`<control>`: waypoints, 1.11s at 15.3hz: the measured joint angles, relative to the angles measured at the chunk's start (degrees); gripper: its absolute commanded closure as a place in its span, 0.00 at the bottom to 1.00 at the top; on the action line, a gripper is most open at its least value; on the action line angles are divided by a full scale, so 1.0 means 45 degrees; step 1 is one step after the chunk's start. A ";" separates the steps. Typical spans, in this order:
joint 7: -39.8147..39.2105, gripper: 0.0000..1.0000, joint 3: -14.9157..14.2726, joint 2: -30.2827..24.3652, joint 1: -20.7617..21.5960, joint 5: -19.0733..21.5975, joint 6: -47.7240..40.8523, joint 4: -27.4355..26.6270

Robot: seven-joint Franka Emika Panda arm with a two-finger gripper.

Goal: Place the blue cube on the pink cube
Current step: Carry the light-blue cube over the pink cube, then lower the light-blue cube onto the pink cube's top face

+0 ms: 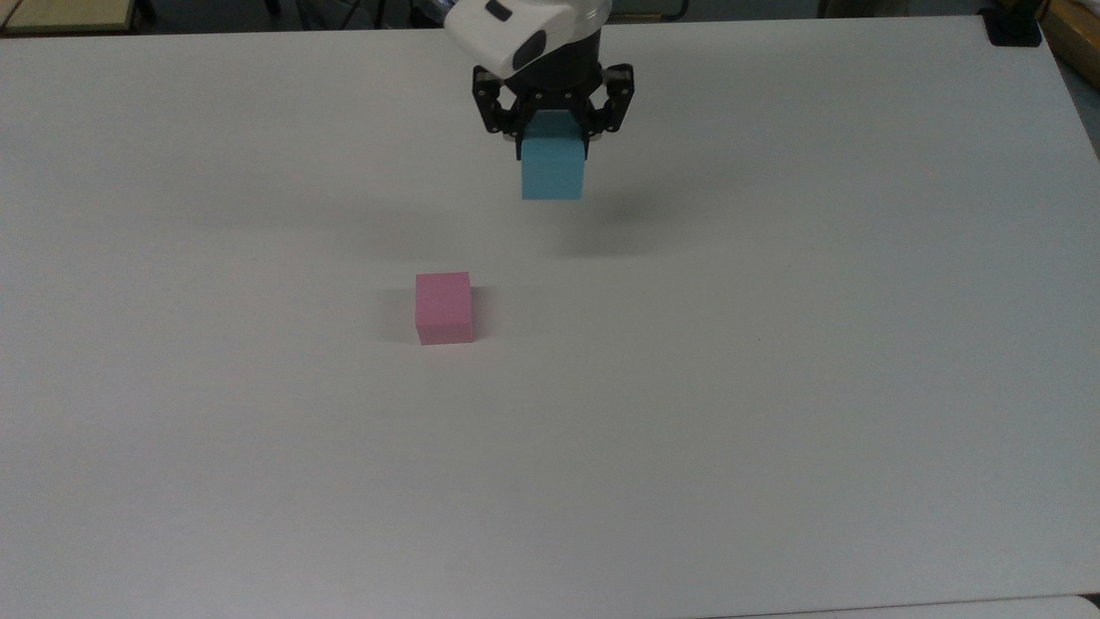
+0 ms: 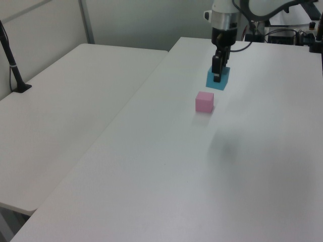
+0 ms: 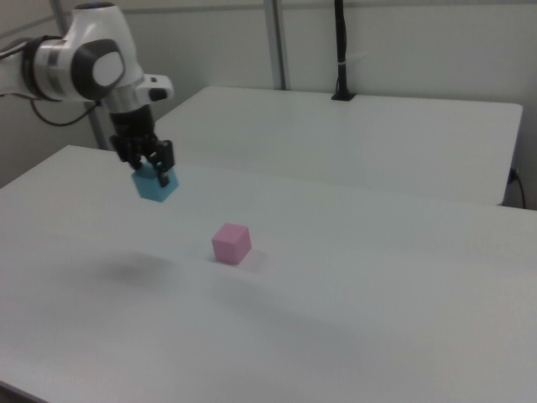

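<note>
Above the white worktop (image 1: 773, 387), well clear of its surface: hand (image 1: 552, 137) clamped on the blue cube (image 1: 552, 174), fingers pressed against opposite faces, cube hanging below them. Pink cube (image 1: 444, 308) resting on the worktop, apart from the blue cube, toward the top view's lower left.

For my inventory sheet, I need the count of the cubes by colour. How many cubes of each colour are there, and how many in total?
Blue cube: 1, held off the table in the pincer
Pink cube: 1, resting on the table
Total: 2 cubes
</note>
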 measured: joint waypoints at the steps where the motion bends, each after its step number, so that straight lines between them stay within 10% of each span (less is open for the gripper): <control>1: -0.0134 0.68 -0.0009 0.0330 -0.0299 0.0000 0.0000 0.0390; 9: -0.1205 0.68 -0.0030 0.3088 -0.1880 -0.0156 -0.0185 0.2919; 17: -0.2922 0.68 -0.0028 0.3484 -0.2150 -0.0325 -0.0427 0.2901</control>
